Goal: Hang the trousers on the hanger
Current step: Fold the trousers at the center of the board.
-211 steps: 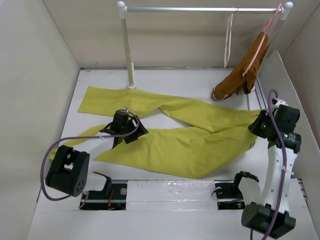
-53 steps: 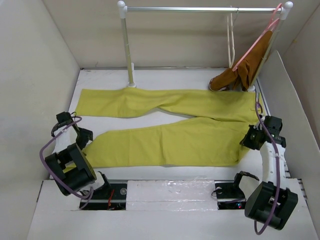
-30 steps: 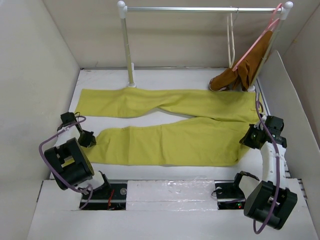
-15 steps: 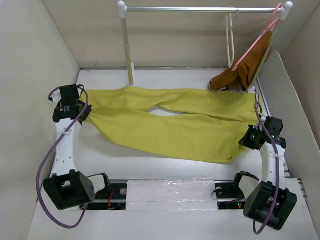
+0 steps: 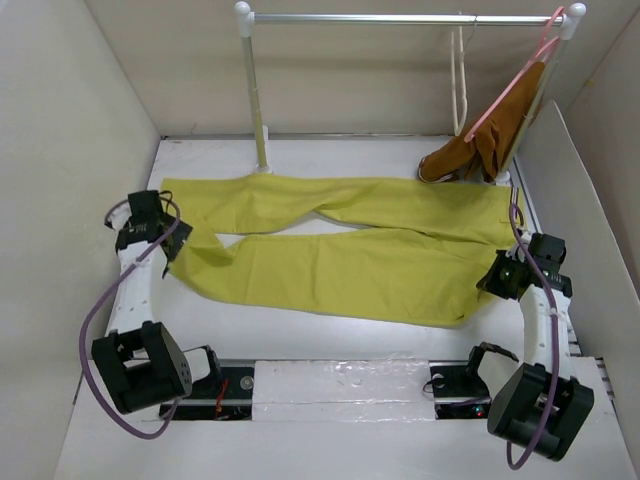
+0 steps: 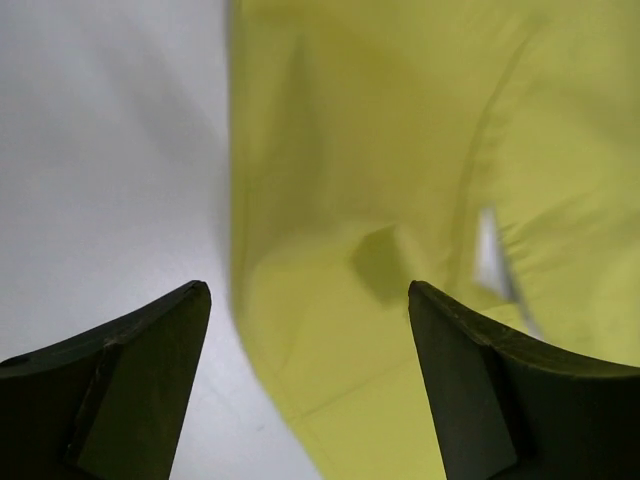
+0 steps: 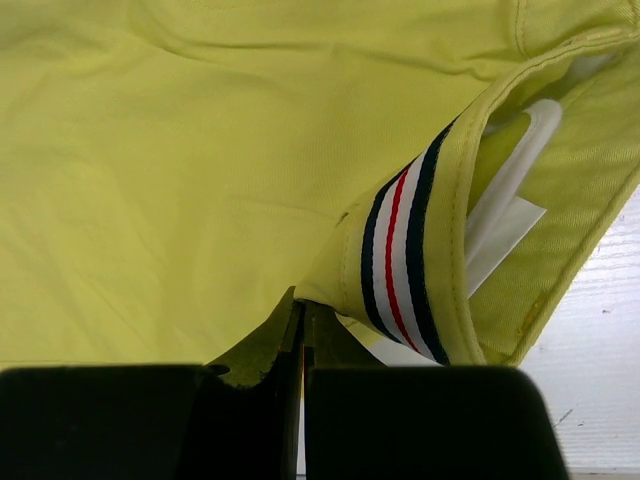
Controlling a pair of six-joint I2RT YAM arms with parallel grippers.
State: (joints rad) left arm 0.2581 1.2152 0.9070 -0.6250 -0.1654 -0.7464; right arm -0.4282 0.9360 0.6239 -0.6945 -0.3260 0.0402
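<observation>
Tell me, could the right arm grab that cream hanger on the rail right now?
Probably not yet. The right gripper is shut on the trousers at the waistband, so it isn't free. The hanger hangs on the rail at the back, apart from it.

Things are carried on a white table (image 5: 300, 335), walled in on the left, far and right sides. The trousers (image 5: 350, 265) are laid flat across it, waist end at the right, legs run out to the left. The far leg is stretched straight; the near leg is folded over at its left end. The lower end of a rust-brown garment (image 5: 455, 165) is rested on the far-right corner, just beside the waist end. A rail post (image 5: 262, 150) is stood at the far side, right at the far leg's edge.
</observation>
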